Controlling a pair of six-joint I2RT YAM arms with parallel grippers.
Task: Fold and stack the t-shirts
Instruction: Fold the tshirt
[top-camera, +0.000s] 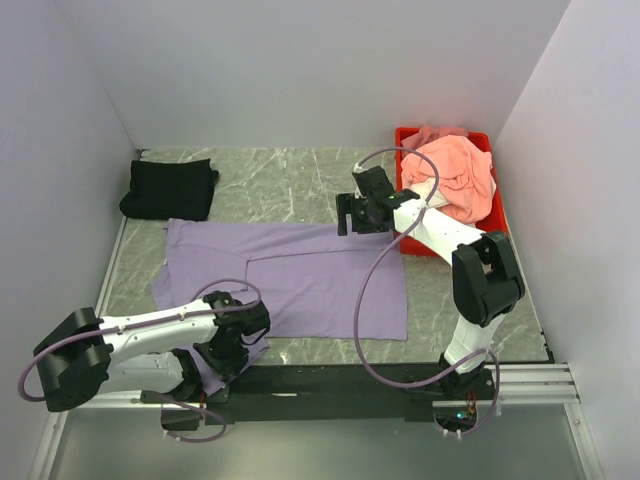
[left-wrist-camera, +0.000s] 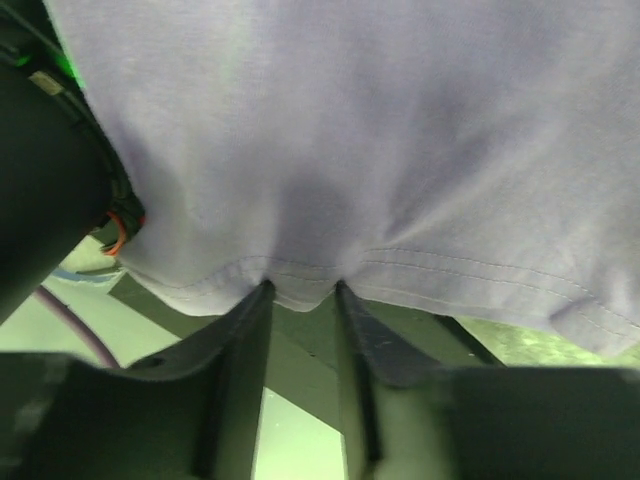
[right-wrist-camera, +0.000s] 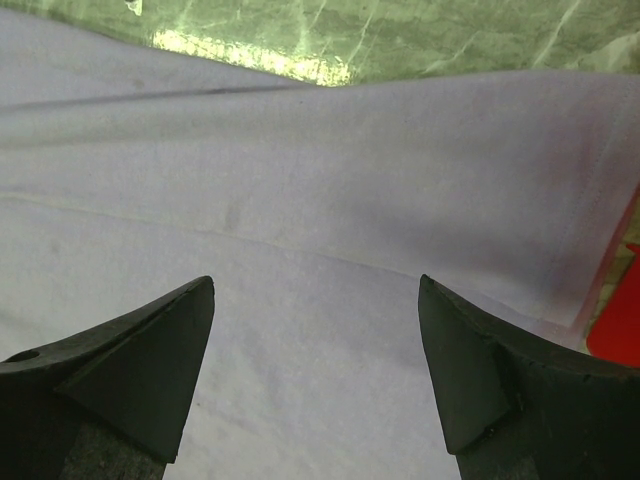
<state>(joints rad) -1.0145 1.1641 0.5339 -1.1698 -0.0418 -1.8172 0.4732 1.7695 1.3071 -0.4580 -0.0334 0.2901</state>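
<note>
The lavender-purple t-shirt (top-camera: 310, 275) lies spread across the middle of the table. My left gripper (top-camera: 228, 352) is at its near left corner. In the left wrist view the left gripper (left-wrist-camera: 302, 288) is closing on the shirt's stitched hem (left-wrist-camera: 440, 265), and the cloth puckers at the fingertips. My right gripper (top-camera: 347, 214) hovers over the shirt's far edge. In the right wrist view it (right-wrist-camera: 315, 290) is open and empty, with flat lavender cloth (right-wrist-camera: 330, 200) below. A folded black t-shirt (top-camera: 170, 188) lies at the back left. The salmon-pink t-shirt (top-camera: 455, 172) is heaped in the tray. The white t-shirt is partly in view under it.
The red plastic tray (top-camera: 402, 136) stands at the back right against the wall, and its edge shows in the right wrist view (right-wrist-camera: 615, 330). White walls close in the left, back and right. The black rail (top-camera: 330, 382) runs along the table's near edge.
</note>
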